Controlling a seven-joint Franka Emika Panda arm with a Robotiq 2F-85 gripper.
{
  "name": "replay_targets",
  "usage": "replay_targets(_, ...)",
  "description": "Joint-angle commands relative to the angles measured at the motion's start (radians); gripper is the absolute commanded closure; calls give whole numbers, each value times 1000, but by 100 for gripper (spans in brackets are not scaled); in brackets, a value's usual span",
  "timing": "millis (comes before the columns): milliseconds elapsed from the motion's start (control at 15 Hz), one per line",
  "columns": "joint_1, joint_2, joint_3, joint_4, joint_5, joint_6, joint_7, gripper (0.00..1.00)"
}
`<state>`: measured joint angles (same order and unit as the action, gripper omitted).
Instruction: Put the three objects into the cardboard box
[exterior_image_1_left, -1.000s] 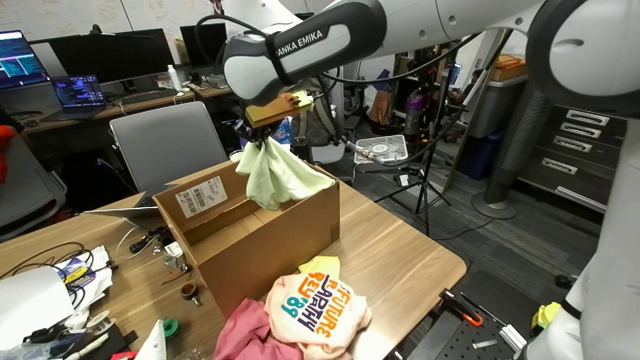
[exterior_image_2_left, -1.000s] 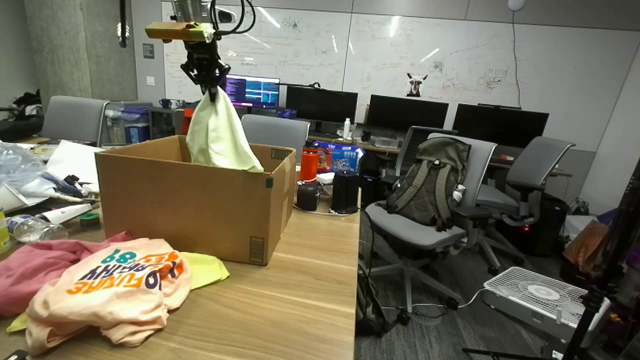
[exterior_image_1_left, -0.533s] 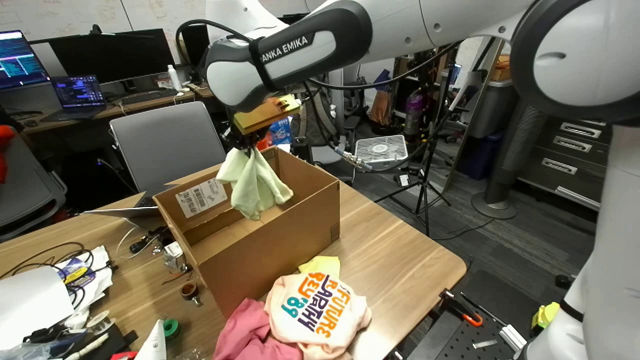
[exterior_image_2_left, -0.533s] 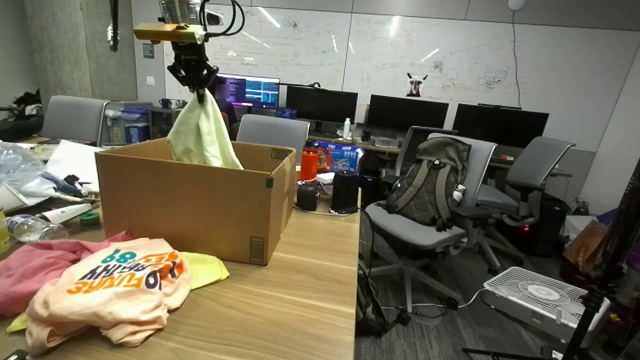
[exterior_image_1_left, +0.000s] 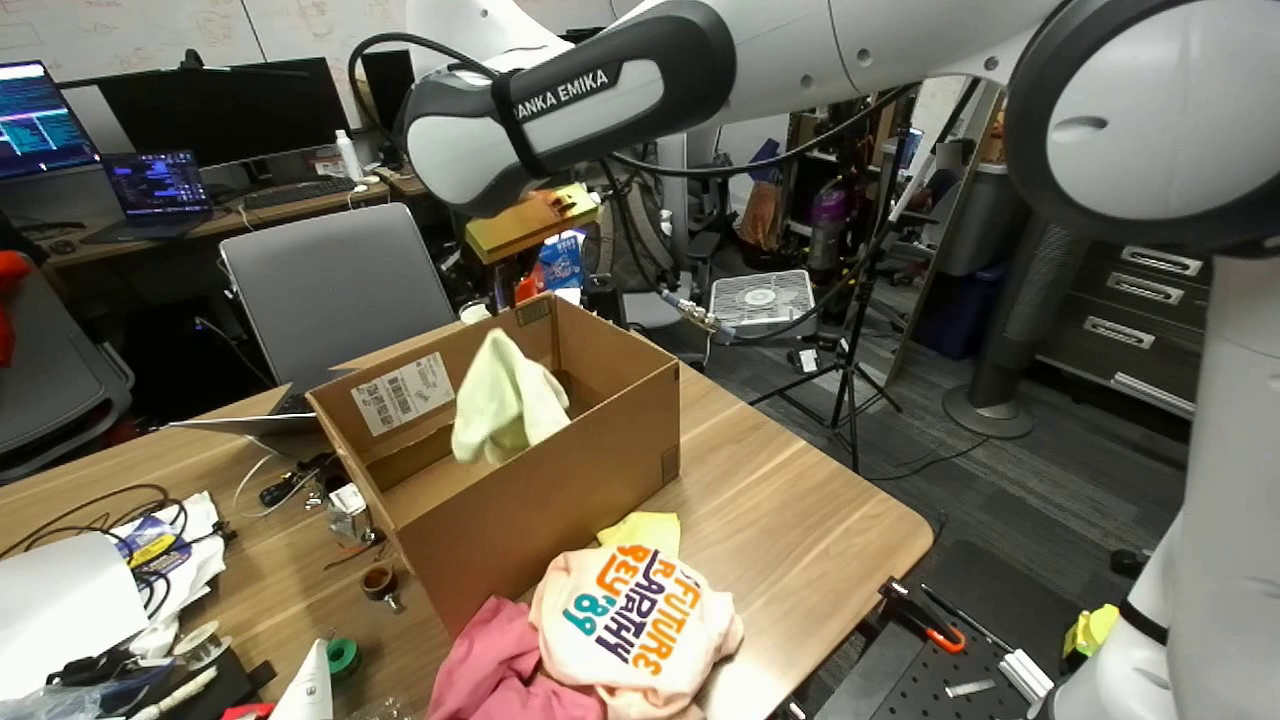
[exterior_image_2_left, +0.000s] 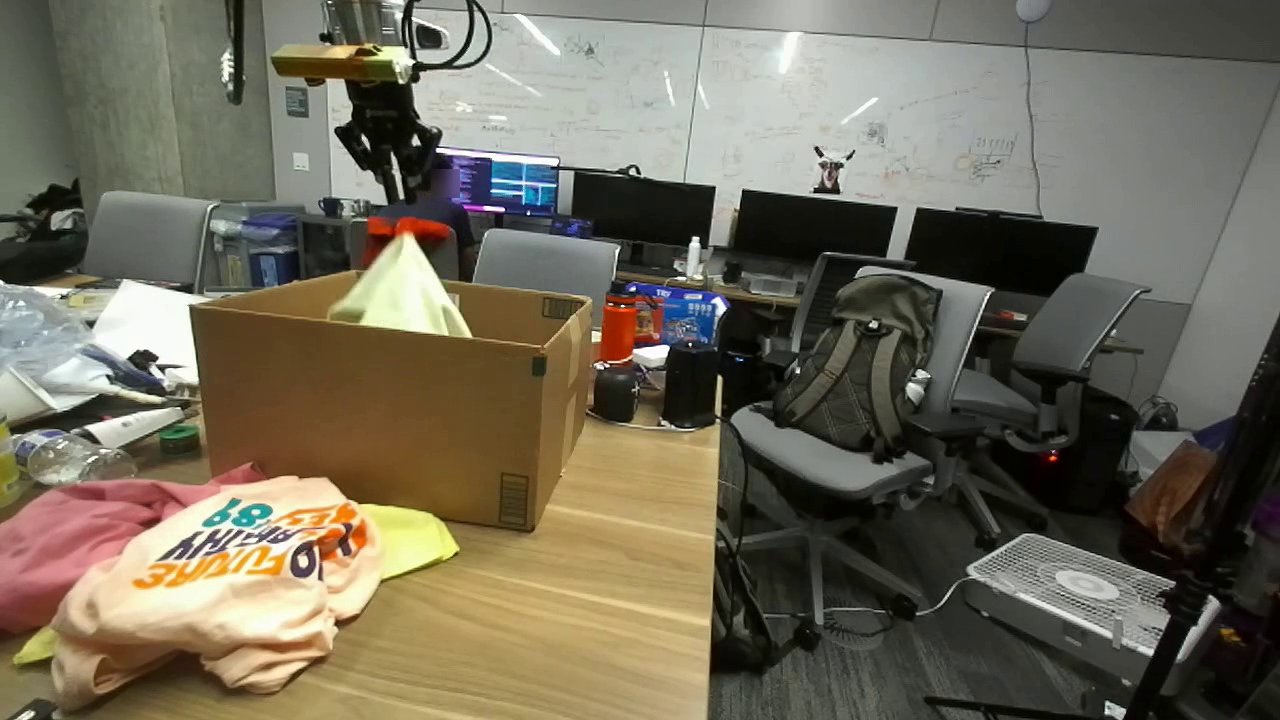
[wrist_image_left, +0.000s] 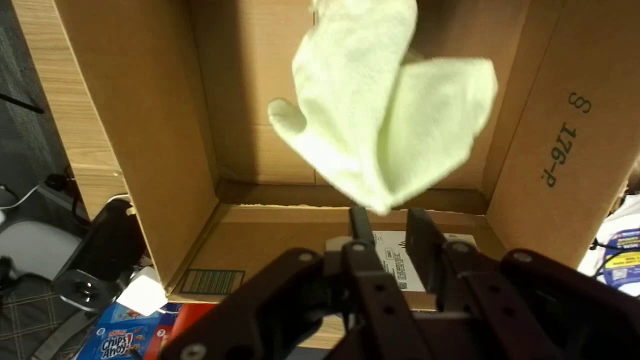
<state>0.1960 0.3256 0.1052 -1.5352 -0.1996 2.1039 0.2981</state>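
Observation:
A pale green cloth (exterior_image_1_left: 508, 405) hangs in mid-air inside the open cardboard box (exterior_image_1_left: 540, 520), below my gripper. Its peaked top shows above the rim of the box (exterior_image_2_left: 370, 420) in an exterior view (exterior_image_2_left: 402, 295). In the wrist view the cloth (wrist_image_left: 350, 100) is blurred and its tip is just beyond my fingertips. My gripper (wrist_image_left: 388, 217) is open with nothing between its fingers; it also shows above the box in an exterior view (exterior_image_2_left: 401, 190). Outside the box lie a peach garment with lettering (exterior_image_1_left: 640, 620), a pink cloth (exterior_image_1_left: 500, 670) and a yellow cloth (exterior_image_1_left: 645, 532) partly under the peach one.
An orange bottle (exterior_image_2_left: 618, 330) and black devices (exterior_image_2_left: 690, 385) stand behind the box. Cables, papers and a green tape roll (exterior_image_1_left: 342, 656) lie on the table beside it. A grey chair (exterior_image_1_left: 335, 290) stands at the table's far side.
My gripper moved over the box with the pale green cloth held, then opened. The cloth has dropped away from the fingers down into the box. The other cloths have not moved.

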Motion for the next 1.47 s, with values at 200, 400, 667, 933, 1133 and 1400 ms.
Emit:
replay_targets(200,-10,-40,-36,1,20,-121,6,18)
replay_targets(400,-16,-77,-40,-17,27,-193,17,0)
replay_targets(667,-20,-154,-37,-65,25,-294,31,0)
replay_targets(933,-26,-230,-30,-120,25,-388,39,0)
replay_targets(1133,-33,-279,-26,-172,31,-428,42,0)
replay_targets(1400,-46,-337,-25,-260,54,-447,42,0)
